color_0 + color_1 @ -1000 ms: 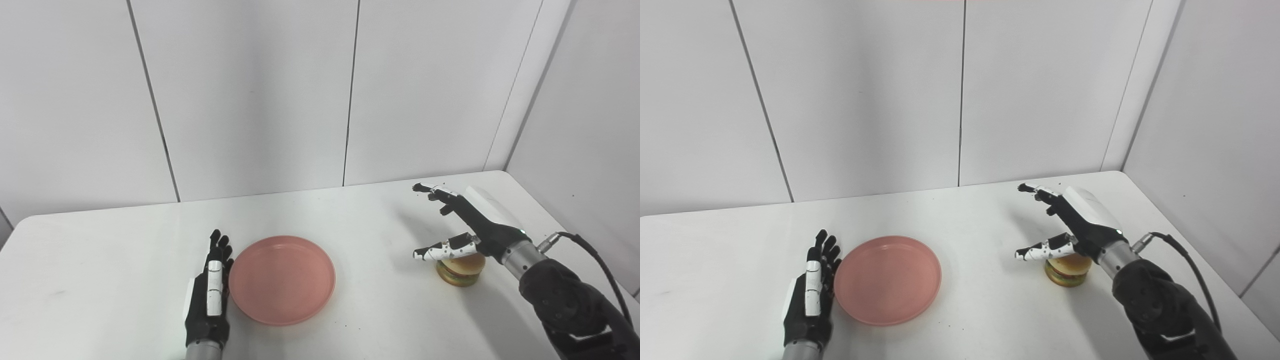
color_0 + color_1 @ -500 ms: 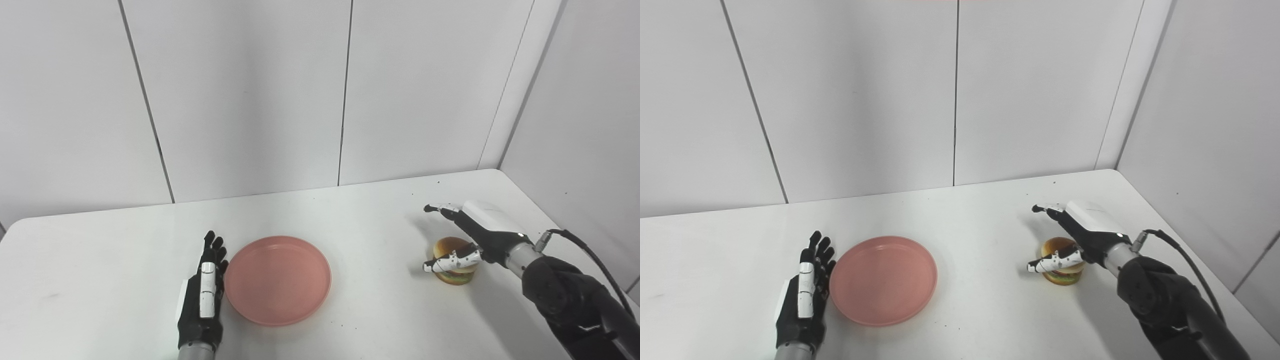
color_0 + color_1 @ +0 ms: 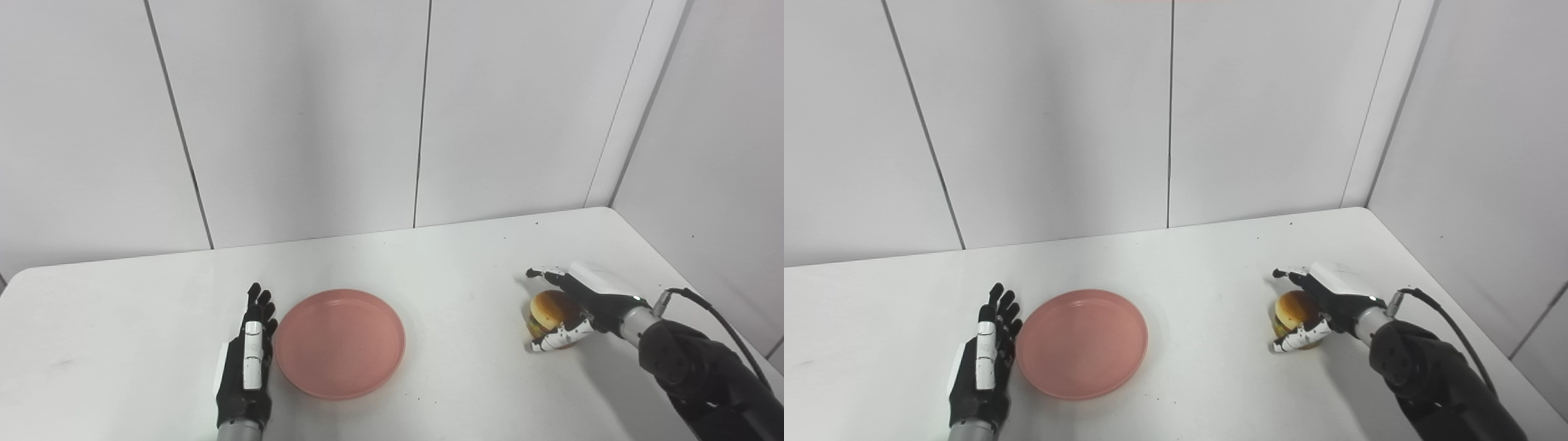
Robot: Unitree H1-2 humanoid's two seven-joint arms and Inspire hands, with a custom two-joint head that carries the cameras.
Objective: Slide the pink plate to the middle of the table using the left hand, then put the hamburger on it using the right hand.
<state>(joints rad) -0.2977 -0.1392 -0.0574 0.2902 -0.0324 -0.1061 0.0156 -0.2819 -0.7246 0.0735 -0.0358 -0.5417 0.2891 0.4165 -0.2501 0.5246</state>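
Observation:
The pink plate (image 3: 340,343) lies flat on the white table (image 3: 122,306), a little left of the middle. My left hand (image 3: 245,367) stands on its edge against the plate's left rim, open, with its fingers straight and pointing away from me. The hamburger (image 3: 548,309) sits near the right side of the table and looks tilted. My right hand (image 3: 582,300) is low around it and open: its fingers (image 3: 542,274) reach past the far side, and its thumb lies at the near side. The palm hides the burger's right part.
White wall panels stand behind the table, and another wall (image 3: 704,153) runs close along its right edge. A black cable (image 3: 716,309) loops from my right wrist. Bare table lies between the plate and the hamburger.
My right hand has dropped from above the hamburger to table height, so the burger now sits between fingers and thumb and has tipped. The camera shifted slightly. Left hand and plate stay put.

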